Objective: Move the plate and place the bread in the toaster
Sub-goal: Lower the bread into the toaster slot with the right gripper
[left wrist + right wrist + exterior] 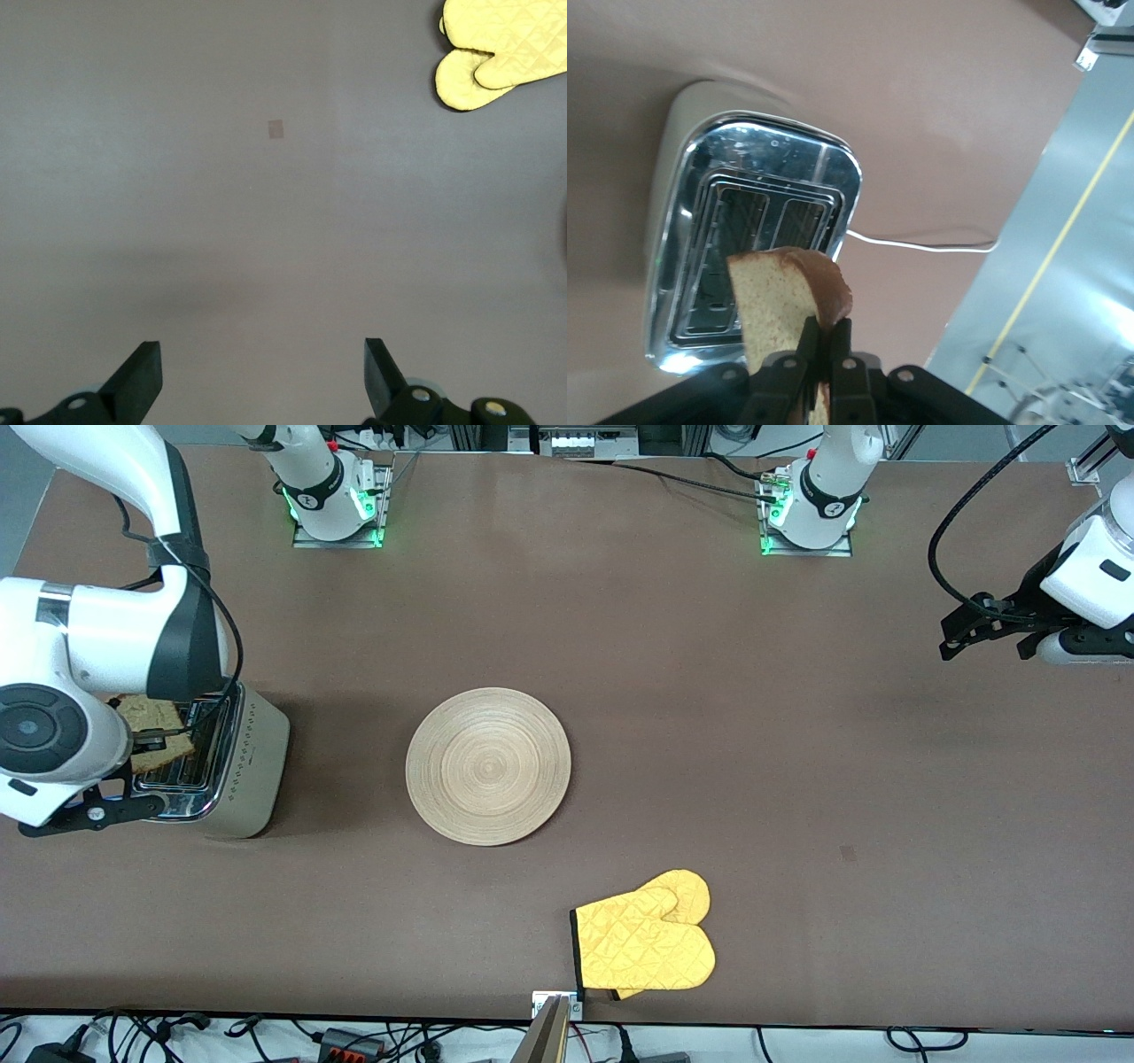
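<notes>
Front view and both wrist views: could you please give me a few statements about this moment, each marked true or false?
1. The right gripper holds the bread over the toaster. True.
2. The bread sits fully down in a slot. False: it is above the toaster's chrome top, clamped in the jaws.
3. The plate carries the bread. False: nothing lies on the plate.
4. The left gripper is open over bare table. True.
5. The oven mitt lies nearer to the front camera than the plate. True.
</notes>
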`<act>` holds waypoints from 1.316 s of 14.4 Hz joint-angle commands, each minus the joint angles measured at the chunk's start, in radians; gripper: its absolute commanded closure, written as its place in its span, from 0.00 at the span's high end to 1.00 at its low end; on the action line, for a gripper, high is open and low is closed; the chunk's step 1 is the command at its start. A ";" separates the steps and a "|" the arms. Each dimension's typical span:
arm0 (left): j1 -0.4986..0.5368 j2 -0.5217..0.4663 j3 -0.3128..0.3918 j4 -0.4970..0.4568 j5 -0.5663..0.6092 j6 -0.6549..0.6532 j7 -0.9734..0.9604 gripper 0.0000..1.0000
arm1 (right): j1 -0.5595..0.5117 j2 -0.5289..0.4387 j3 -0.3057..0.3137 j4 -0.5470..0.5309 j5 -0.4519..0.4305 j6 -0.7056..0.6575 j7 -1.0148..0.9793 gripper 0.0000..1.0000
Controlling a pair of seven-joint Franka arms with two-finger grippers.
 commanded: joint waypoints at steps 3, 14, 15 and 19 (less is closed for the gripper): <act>-0.006 0.016 -0.003 0.035 0.015 -0.021 0.007 1.00 | 0.012 0.032 0.001 0.038 -0.029 -0.007 -0.026 0.00; -0.007 0.016 -0.003 0.035 0.015 -0.024 0.006 1.00 | 0.012 0.098 0.001 0.035 -0.075 0.089 -0.013 0.00; -0.007 0.016 -0.003 0.035 0.015 -0.024 0.007 1.00 | 0.013 0.103 0.001 0.035 -0.075 0.091 -0.003 0.00; -0.007 0.016 -0.003 0.035 0.015 -0.024 0.007 1.00 | 0.039 0.123 0.003 0.035 -0.073 0.090 0.083 0.00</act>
